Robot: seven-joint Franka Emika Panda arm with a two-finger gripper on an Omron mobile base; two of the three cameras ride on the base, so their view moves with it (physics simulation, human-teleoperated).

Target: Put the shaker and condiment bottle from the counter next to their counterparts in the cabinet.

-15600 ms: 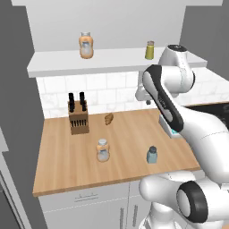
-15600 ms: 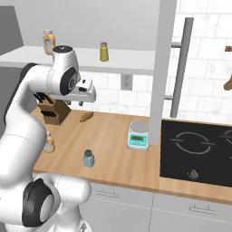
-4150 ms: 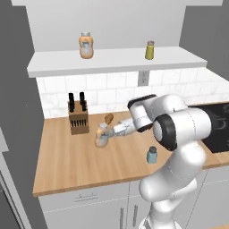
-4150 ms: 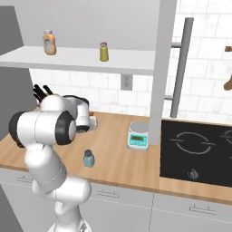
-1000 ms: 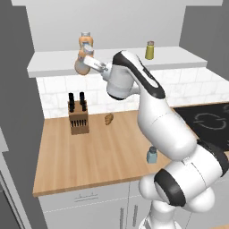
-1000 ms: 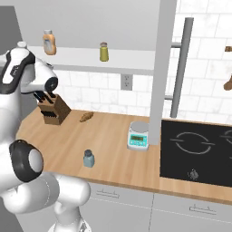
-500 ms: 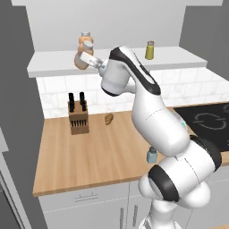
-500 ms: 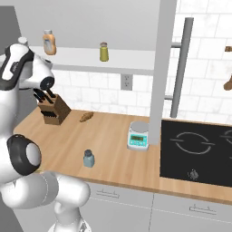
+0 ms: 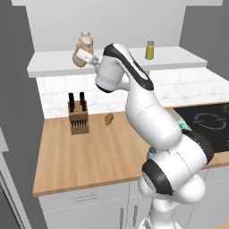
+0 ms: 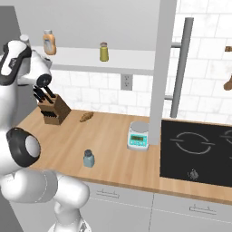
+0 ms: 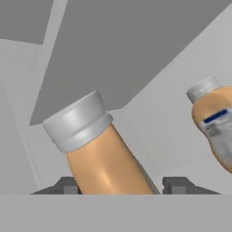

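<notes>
My gripper [image 9: 87, 58] is raised to the white open cabinet's ledge [image 9: 53, 68] and is shut on the condiment bottle [image 9: 79, 58]. The bottle hangs tilted, just in front of and below the wider orange bottle [image 9: 85, 43]. In the hand view the pale orange condiment bottle [image 11: 106, 156] leans left between my fingertips [image 11: 67, 186], its grey-white cap upward, and the wider orange bottle [image 11: 216, 122] stands to its right. The yellow-green shaker [image 9: 150, 50] [image 10: 104, 51] stands further right on the ledge [image 10: 86, 56]. The blue-grey shaker [image 10: 89, 158] stands on the counter near its front edge.
A knife block [image 9: 77, 117] [image 10: 50, 111] and a small brown pastry [image 9: 108, 118] sit at the back of the wooden counter. A kitchen scale [image 10: 138, 136] stands beside the black cooktop [image 10: 195, 152]. A grey upright panel [image 10: 161, 68] rises just to the right of the scale.
My gripper has carried the condiment bottle slightly up and to the left, closer to the wider orange bottle on the ledge.
</notes>
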